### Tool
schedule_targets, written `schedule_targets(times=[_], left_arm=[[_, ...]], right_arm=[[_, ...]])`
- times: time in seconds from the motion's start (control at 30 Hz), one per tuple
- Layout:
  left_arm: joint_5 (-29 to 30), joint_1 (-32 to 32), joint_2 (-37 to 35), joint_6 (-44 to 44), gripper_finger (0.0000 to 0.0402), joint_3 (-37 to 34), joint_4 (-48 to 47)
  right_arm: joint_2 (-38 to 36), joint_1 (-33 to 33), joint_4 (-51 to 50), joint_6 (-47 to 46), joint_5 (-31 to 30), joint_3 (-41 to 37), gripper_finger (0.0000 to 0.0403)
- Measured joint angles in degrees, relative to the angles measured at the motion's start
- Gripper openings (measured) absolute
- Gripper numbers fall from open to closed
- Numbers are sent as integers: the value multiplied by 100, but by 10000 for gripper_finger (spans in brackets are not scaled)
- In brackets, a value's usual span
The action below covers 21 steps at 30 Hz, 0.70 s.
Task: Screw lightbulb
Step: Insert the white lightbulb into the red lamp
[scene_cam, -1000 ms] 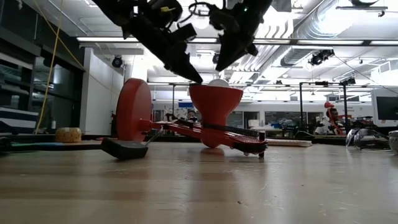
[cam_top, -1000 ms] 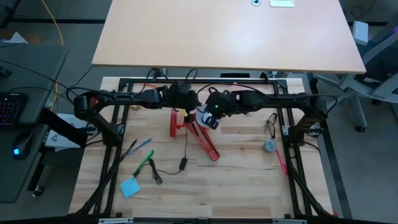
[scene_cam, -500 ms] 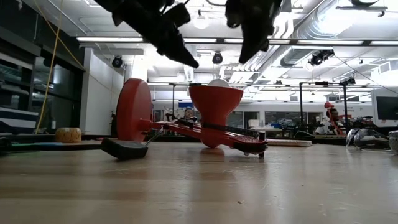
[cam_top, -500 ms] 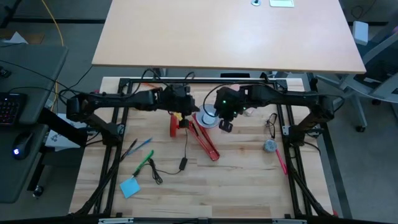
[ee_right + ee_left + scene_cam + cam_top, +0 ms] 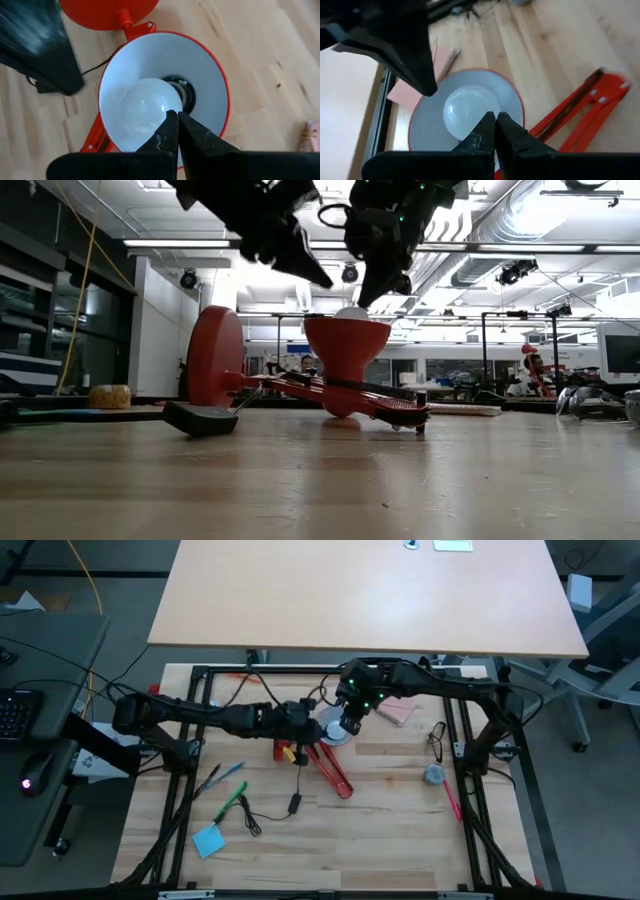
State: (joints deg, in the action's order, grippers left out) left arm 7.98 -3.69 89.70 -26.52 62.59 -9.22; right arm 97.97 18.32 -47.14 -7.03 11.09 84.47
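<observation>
The lightbulb [image 5: 145, 112] lies loose inside the red lamp shade [image 5: 210, 75], beside its socket, so screwing in looks not yet done. Both the left pincer [image 5: 495, 120] and right pincer [image 5: 177, 117] hover above the shade, fingers together, holding nothing. The wooden bench [image 5: 390, 830] fills the frame's centre; a lit workshop lies behind.

- A pale wooden table [image 5: 330, 840] carries a black frame [image 5: 190, 755] along its edges.
- Beyond it stands a bare light desk [image 5: 365, 595].
- On the left, a grey desk [image 5: 50, 670] holds a keyboard [image 5: 15, 712] and a mouse [image 5: 33, 780].
- On the right sits an office chair [image 5: 610, 635].
- The floor [image 5: 590, 810] is grey.
- In the low view, strip lights [image 5: 190, 243] and ducts [image 5: 560, 205] line the ceiling.
</observation>
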Motion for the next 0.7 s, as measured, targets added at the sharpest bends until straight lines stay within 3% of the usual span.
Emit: schedule_targets(times=[0.17, 0.37, 0.7], left_arm=[[524, 82, 263, -226, 0, -2, 354], [137, 80, 268, -266, 0, -2, 360], [175, 53, 638, -481, 0, 66, 639]], right_arm=[[39, 150, 30, -28, 164, -2, 0], [97, 233, 21, -58, 265, 0, 0], [274, 232, 344, -344, 306, -4, 0]])
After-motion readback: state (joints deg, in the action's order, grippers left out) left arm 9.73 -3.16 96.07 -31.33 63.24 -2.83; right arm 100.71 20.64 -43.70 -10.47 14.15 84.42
